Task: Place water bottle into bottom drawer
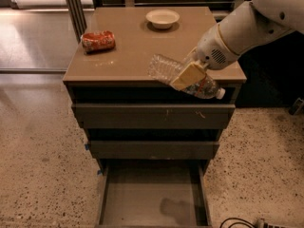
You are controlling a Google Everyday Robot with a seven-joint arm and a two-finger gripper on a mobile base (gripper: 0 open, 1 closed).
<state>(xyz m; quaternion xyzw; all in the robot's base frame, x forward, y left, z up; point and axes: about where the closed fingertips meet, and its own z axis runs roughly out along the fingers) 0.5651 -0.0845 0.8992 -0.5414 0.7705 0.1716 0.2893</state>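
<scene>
Transport step in hand: small clear crinkled plastic water bottle [161, 68], tilted, clamped in tan gripper [189, 75] over bench [123, 56] front edge. Next move judged: bottle to be lowered toward 6 o'clock into open grey-brown bottom drawer [142, 198], then released.

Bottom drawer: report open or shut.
Open: the grey-brown bottom drawer is pulled out, flat floor exposed. The gripper holds the clear crinkled plastic water bottle at the front edge of the cabinet.
</scene>
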